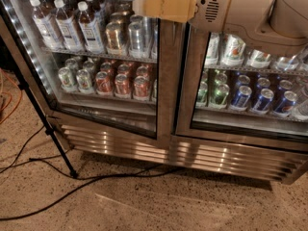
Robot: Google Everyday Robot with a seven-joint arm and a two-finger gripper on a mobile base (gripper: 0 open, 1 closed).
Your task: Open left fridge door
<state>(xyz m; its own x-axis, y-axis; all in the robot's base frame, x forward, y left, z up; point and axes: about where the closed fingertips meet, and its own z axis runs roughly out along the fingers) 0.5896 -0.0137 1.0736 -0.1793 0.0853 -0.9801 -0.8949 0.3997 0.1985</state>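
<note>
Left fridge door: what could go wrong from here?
1. The gripper sits high at the seam between the left fridge door and the right door; it might catch the wrong one.
2. A black stand and floor cables lie by the left door's outer edge and could block its swing.

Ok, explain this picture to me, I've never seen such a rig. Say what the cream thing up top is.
That cream shape is a robot arm reaching in from the upper right; its tan tip is the gripper, the part that grabs things. It sits high up, in front of the steel strip where two glass fridge doors meet, holding nothing visible. There is one camera view, looking down at the fridge front. The left fridge door, edged by a white LED strip, shows bottles and cans; the right door shows green and blue cans. Black cables lie on the floor.
</note>
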